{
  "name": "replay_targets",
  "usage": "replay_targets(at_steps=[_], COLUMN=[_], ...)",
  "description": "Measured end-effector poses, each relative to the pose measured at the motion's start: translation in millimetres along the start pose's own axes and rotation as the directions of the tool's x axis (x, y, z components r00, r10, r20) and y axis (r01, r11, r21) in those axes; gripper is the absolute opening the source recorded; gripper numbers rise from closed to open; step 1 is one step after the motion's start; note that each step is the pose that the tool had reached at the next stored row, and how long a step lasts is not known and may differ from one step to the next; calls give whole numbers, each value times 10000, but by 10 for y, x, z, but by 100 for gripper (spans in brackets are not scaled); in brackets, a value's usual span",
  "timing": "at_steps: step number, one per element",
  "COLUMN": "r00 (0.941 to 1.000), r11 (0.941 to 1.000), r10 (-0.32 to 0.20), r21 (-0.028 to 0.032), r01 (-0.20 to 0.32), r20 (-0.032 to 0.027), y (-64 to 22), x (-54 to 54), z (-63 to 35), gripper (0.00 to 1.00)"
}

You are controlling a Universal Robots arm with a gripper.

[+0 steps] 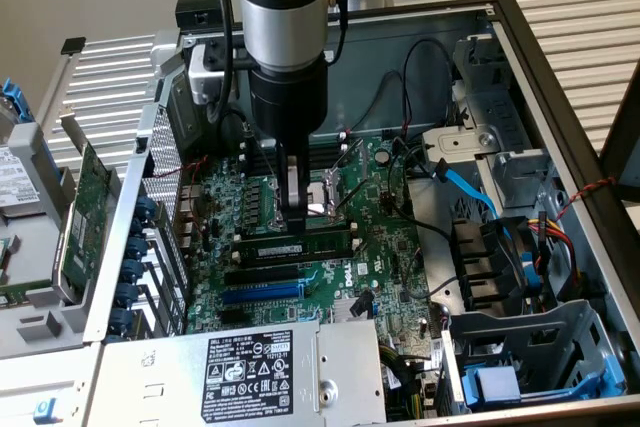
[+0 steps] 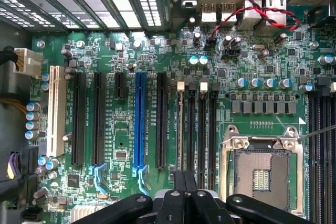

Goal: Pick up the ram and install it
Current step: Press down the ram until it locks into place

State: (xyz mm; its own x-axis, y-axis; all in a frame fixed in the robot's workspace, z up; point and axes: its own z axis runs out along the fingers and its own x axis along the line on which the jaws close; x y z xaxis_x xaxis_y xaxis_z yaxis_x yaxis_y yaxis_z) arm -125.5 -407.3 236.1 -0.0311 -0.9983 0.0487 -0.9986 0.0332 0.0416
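Green ram (image 1: 300,246) sits under my clenched gripper (image 1: 296,219) above its slot (image 2: 180,124); pressing it tilted could bend the board (image 2: 126,192).

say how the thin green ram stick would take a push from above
Probably stiff: the long thin green ram stick stands on edge, straight end to end. Likely light, being so thin. An off-centre push could tilt it, since its base looks narrow.

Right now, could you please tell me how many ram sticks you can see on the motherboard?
1. The ram lies along a memory slot beside the processor socket, directly beneath the pincer. The arm could hide others.
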Motion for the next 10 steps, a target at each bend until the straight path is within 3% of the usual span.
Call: replay_targets(at_steps=[5, 10], r00=[10000, 10000], r11=[9999, 9999], r10=[6, 5], r21=[133, 163], r01=[-6, -5], r20=[-2, -2], y=[1, 1], x=[0, 0], z=[27, 51], gripper=[11, 11])
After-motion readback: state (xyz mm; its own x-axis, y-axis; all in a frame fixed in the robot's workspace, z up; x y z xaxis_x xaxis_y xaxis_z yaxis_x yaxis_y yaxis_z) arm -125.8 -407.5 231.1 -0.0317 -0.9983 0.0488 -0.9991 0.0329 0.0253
